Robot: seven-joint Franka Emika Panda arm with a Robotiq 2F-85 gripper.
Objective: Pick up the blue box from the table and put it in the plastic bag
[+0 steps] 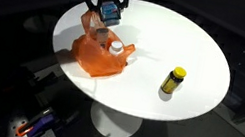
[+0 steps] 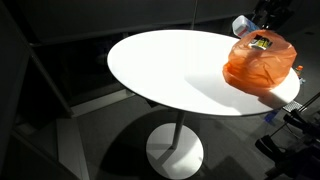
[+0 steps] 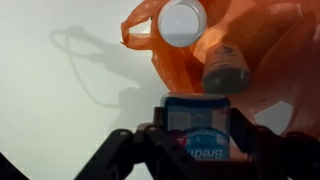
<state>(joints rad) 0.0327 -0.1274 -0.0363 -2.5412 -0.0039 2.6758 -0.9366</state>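
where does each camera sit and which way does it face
An exterior view: high beside the table, looking down on the orange bag, a yellow bottle and the jaws shut on the blue box at top.
An exterior view: lower, farther off, looking across the table to the bag at its right edge; jaws and box in the top right corner.
Wrist view: above the jaws, looking down past the held box onto the bag.
Shared: all three show table, bag and box.

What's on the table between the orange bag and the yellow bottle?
Nothing: in an exterior view only bare white table separates the orange bag from the yellow bottle. The blue box is in the gripper, above the bag.
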